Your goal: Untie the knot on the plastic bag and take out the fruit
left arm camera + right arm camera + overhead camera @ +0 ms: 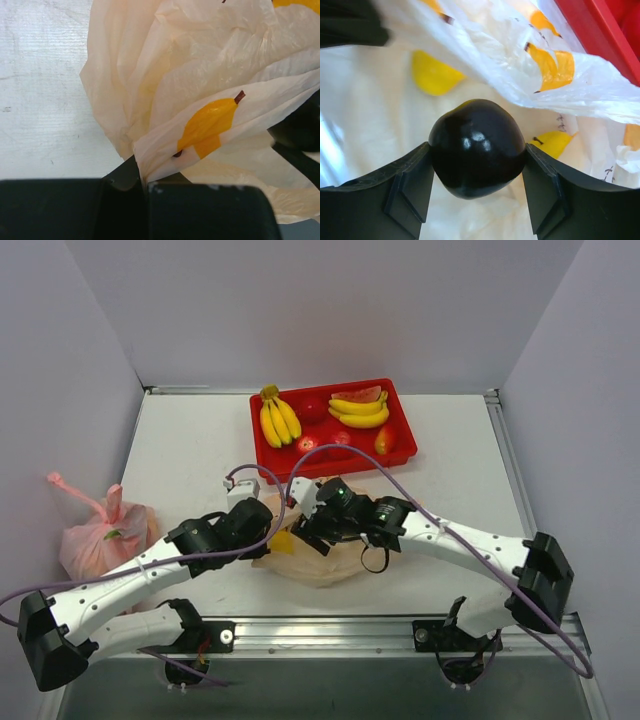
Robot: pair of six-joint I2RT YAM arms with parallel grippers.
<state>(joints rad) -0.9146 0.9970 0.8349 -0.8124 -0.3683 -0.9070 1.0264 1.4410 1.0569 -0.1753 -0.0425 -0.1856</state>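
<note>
Plastic bag (305,565) lies crumpled on table (190,440) btwn the two arms, just in front of red tray (320,388). Dark plum (475,140) sits w/ bag film under and above it. Right pincer (477,165) is clamped on plum, one finger each side. Left pincer (145,192) is pinched together on a fold of bag film. Pink bag (100,535) sits far left, well apart.
</note>
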